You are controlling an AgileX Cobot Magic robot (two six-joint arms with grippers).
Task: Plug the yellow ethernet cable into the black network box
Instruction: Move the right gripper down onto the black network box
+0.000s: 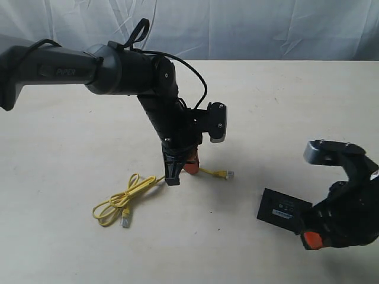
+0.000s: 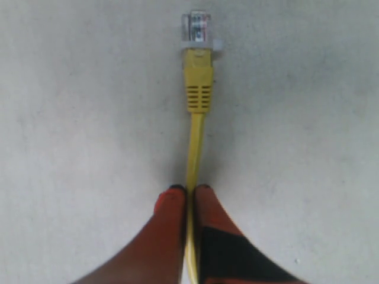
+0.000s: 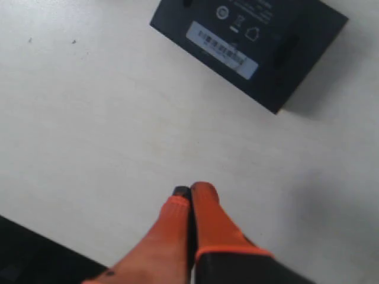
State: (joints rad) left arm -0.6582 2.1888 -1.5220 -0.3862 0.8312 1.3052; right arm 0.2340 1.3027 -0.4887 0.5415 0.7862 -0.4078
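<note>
The yellow ethernet cable (image 1: pixel 127 198) lies on the white table in loose loops at centre left, with one clear plug (image 1: pixel 126 222) near the front. My left gripper (image 1: pixel 180 171) is shut on the cable a short way behind its other plug (image 1: pixel 228 174). In the left wrist view the cord (image 2: pixel 194 148) runs out from between the orange fingers (image 2: pixel 172 219) to the yellow boot and clear plug (image 2: pixel 198 26). The black network box (image 1: pixel 283 211) lies flat at the right, white label up (image 3: pixel 222 49). My right gripper (image 3: pixel 189 190) is shut and empty, just beside the box.
The left arm (image 1: pixel 118 71) reaches in from the upper left, its wrist camera (image 1: pixel 217 122) above the cable. The right arm (image 1: pixel 349 207) fills the lower right corner. A white cloth backdrop (image 1: pixel 237 26) hangs behind the table's far edge.
</note>
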